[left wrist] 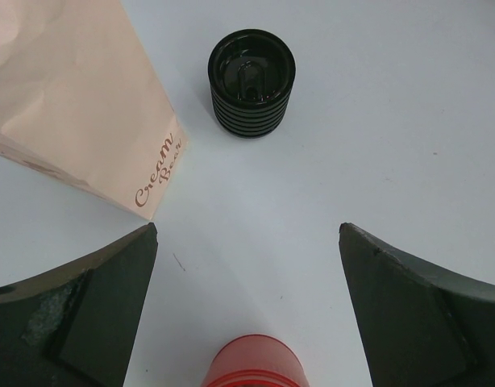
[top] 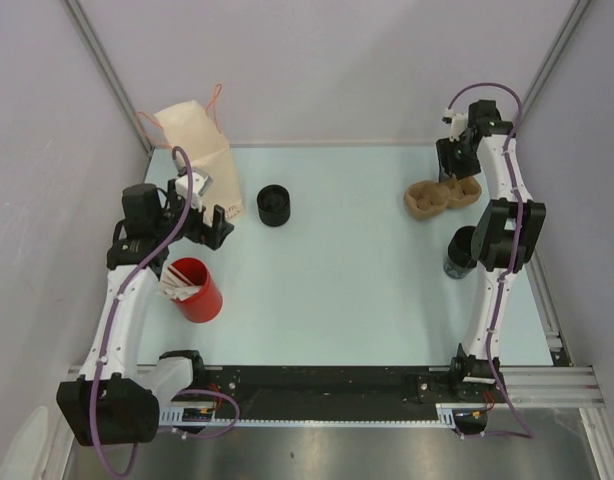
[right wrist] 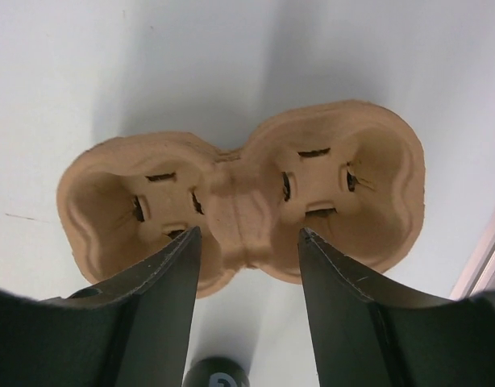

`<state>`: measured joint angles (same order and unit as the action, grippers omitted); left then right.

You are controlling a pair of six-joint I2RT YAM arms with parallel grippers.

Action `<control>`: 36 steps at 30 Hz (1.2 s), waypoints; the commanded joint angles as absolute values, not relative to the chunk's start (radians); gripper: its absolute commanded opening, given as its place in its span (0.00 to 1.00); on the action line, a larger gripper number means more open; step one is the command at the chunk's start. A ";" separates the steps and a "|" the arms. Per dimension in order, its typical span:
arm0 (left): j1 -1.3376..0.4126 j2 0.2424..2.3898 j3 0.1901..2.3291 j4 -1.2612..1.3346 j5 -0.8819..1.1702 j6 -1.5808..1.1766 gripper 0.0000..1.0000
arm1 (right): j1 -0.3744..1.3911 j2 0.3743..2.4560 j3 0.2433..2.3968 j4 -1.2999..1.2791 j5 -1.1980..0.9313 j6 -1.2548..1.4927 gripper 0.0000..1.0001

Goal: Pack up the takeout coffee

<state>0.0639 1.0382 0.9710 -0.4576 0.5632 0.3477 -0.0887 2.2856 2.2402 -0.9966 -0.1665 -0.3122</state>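
A brown cardboard cup carrier [top: 434, 197] with two wells lies at the table's back right. My right gripper [top: 459, 170] comes down on it from above. In the right wrist view the two fingers straddle the carrier [right wrist: 247, 185] at its narrow middle bridge, and my right gripper [right wrist: 249, 232] is part open. A black lidded coffee cup [top: 274, 205] stands at the back centre-left, seen also as the ribbed black cup [left wrist: 251, 81] in the left wrist view. My left gripper [top: 212, 222] [left wrist: 247, 230] hangs wide open and holds nothing. Beside it the beige paper bag [top: 197, 150] [left wrist: 78, 105] stands.
A red cup [top: 195, 290] [left wrist: 251, 363] holding white packets stands at the left, just below my left gripper. A second black cup [top: 459, 252] [right wrist: 215, 372] stands by the right arm, partly hidden by it. Grey walls close in the back and sides.
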 commanded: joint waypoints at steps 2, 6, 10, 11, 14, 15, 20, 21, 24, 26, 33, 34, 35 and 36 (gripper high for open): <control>0.072 1.012 0.957 -0.430 0.609 0.348 1.00 | -0.095 2.293 2.240 -1.040 -0.193 -0.344 0.56; 0.072 1.011 0.953 -0.426 0.614 0.348 0.99 | -0.083 2.307 2.235 -1.049 -0.196 -0.354 0.55; 0.072 1.014 0.948 -0.422 0.615 0.348 0.99 | -0.072 2.321 2.230 -1.057 -0.193 -0.365 0.55; 0.072 1.017 0.948 -0.422 0.614 0.348 1.00 | -0.072 2.325 2.230 -1.058 -0.195 -0.367 0.55; 0.072 1.019 0.948 -0.419 0.615 0.348 0.99 | -0.068 2.335 2.230 -1.063 -0.186 -0.370 0.57; 0.072 1.019 0.945 -0.417 0.615 0.348 0.99 | -0.067 2.341 2.230 -1.065 -0.178 -0.370 0.57; 0.072 1.023 0.942 -0.416 0.617 0.348 0.99 | -0.066 2.352 2.233 -1.069 -0.164 -0.370 0.57; 0.072 1.023 0.942 -0.414 0.617 0.348 0.99 | -0.066 2.353 2.233 -1.069 -0.161 -0.370 0.57; 0.072 1.023 0.940 -0.414 0.618 0.347 0.99 | -0.067 2.350 2.230 -1.055 -0.146 -0.365 0.59; 0.072 1.023 0.940 -0.414 0.618 0.350 0.99 | -0.071 2.341 2.229 -1.049 -0.146 -0.364 0.59; 0.072 1.023 0.939 -0.413 0.621 0.348 0.99 | -0.075 2.344 2.218 -1.031 -0.130 -0.360 0.58; 0.072 1.025 0.939 -0.411 0.623 0.348 0.99 | -0.075 2.345 2.217 -1.029 -0.127 -0.357 0.57; 0.074 1.025 0.939 -0.410 0.623 0.348 1.00 | -0.075 2.344 2.214 -1.020 -0.127 -0.357 0.57; 0.072 1.023 0.937 -0.411 0.623 0.348 0.99 | -0.075 2.342 2.214 -1.019 -0.126 -0.357 0.57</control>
